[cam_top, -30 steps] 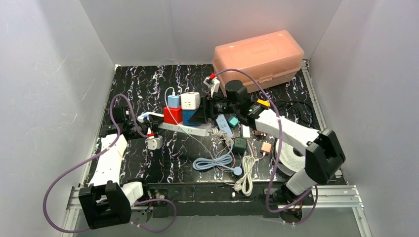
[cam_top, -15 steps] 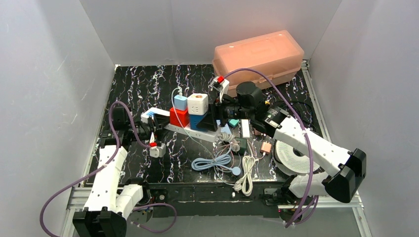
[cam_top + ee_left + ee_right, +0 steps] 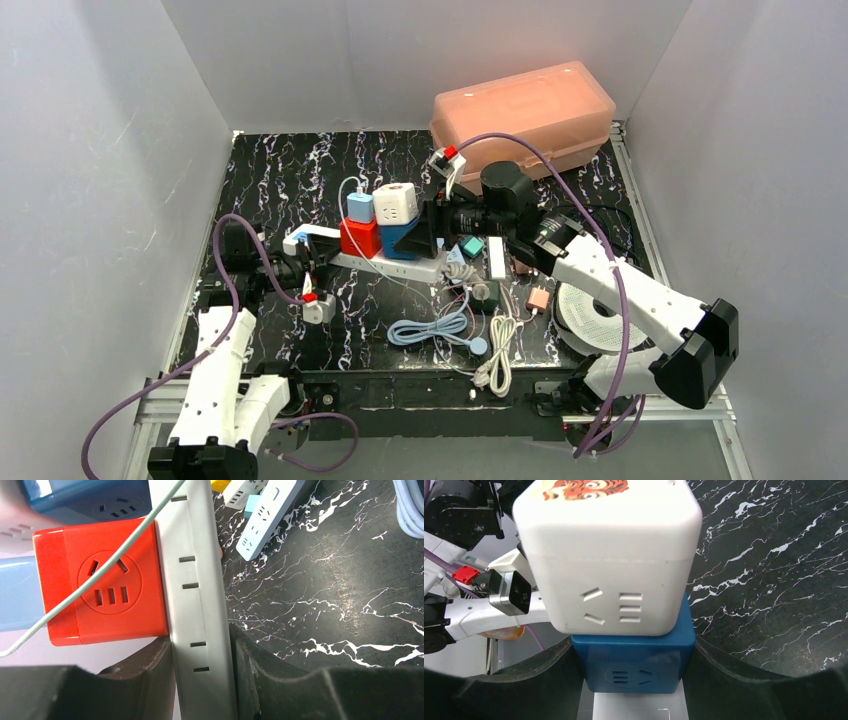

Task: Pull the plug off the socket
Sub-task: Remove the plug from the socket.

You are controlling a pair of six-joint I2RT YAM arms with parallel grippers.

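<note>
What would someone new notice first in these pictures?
Mid-table, a red cube, a blue cube and a white cube crowd a white power strip. The left gripper clamps the strip; the right gripper grips the blue cube. A pink box stands at the far right.

The overhead camera looks down from behind on the whole table point(image 3: 300, 170), the strip point(image 3: 400, 266) at frame centre, while both wrist cameras crowd that same strip, the left along its length, the right facing the blue cube point(image 3: 639, 667) plugged into it.
</note>
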